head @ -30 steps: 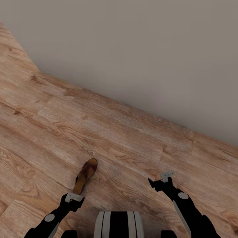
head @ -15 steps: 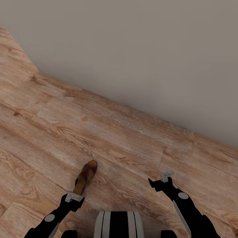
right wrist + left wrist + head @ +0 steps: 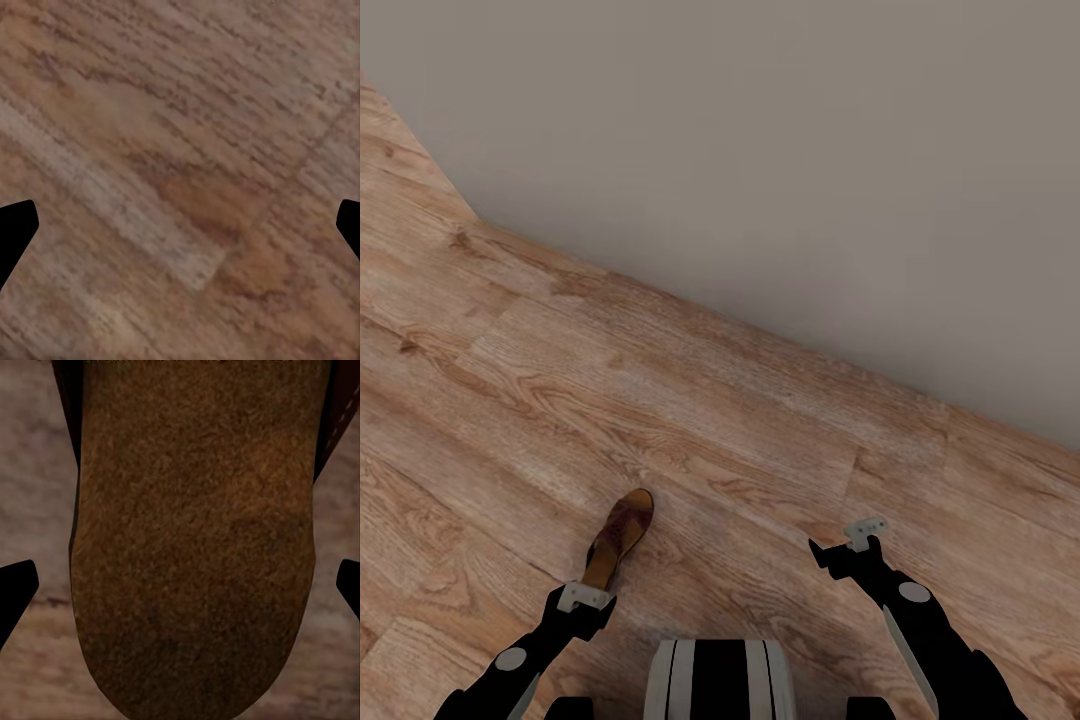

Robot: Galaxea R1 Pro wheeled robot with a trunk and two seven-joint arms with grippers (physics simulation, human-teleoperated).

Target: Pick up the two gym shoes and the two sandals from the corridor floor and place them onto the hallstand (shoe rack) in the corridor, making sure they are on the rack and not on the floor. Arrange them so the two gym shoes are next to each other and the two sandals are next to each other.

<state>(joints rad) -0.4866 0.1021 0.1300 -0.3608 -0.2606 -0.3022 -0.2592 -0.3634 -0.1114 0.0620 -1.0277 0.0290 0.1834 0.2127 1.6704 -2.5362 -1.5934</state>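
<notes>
Head view, item one: a flat brown sandal with a tan footbed and dark maroon-brown strap, lying on the light brown wood-plank corridor floor, toe toward the plain grey wall. Its heel end sits just under my left gripper, which hangs over it; from here I cannot tell how wide that pincer stands. My right gripper hovers over bare planks, well apart from the sandal, its spread also unreadable here.

Left wrist view: the sandal's rounded tan-brown footbed lies lengthwise between my two dark fingertips, which sit wide apart at either edge, clear of the sole. Spread fully, gripping nothing.

Right wrist view: grained floor planks below; dark fingertips at both edges, spread wide, nothing between them.
</notes>
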